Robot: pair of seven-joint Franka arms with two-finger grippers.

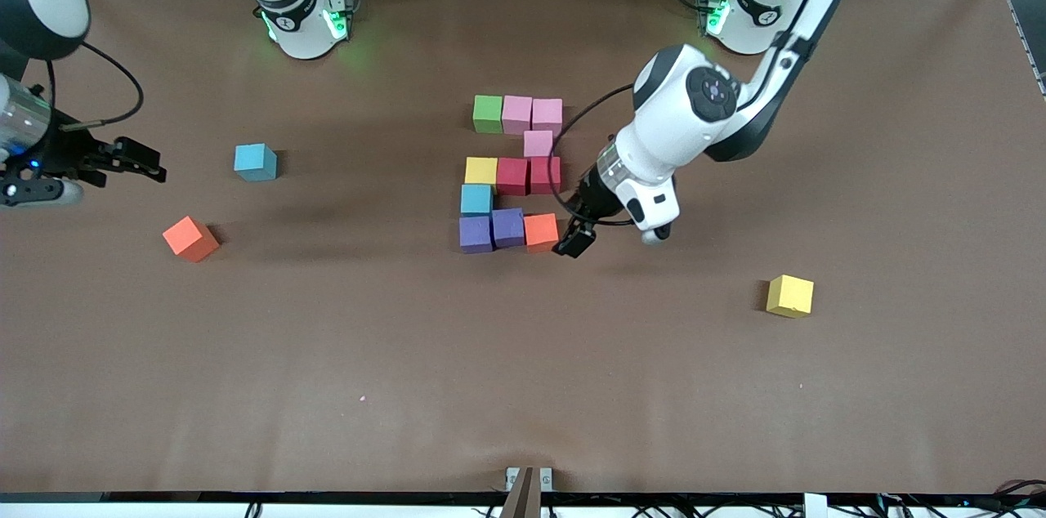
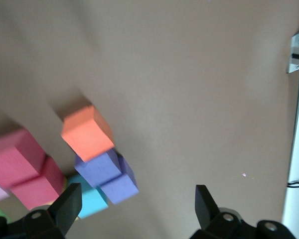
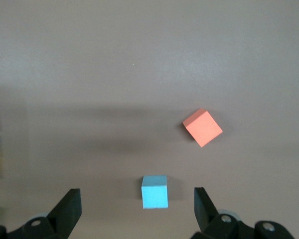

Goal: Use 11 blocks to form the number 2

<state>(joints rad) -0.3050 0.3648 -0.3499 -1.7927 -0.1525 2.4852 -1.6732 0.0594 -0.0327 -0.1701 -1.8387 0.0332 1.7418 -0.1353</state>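
Eleven blocks lie together as the number 2 [image 1: 512, 175] in the middle of the table. Its rows are green [image 1: 488, 113] and two pink, one pink [image 1: 538, 144], yellow [image 1: 480, 171] and two red, one light blue [image 1: 476, 199], then two purple and an orange block [image 1: 540, 231]. My left gripper [image 1: 574, 242] hangs open over bare table right beside that orange block, holding nothing. The left wrist view shows the orange block [image 2: 87, 132] and the purple blocks [image 2: 97, 167] ahead of the left gripper [image 2: 134, 204]. My right gripper [image 1: 135, 161] waits open and empty at the right arm's end.
A loose light blue block [image 1: 255, 162] and a loose orange block [image 1: 189, 238] lie toward the right arm's end; the right wrist view shows them as light blue [image 3: 154, 191] and orange [image 3: 203, 127]. A loose yellow block [image 1: 789, 295] lies toward the left arm's end.
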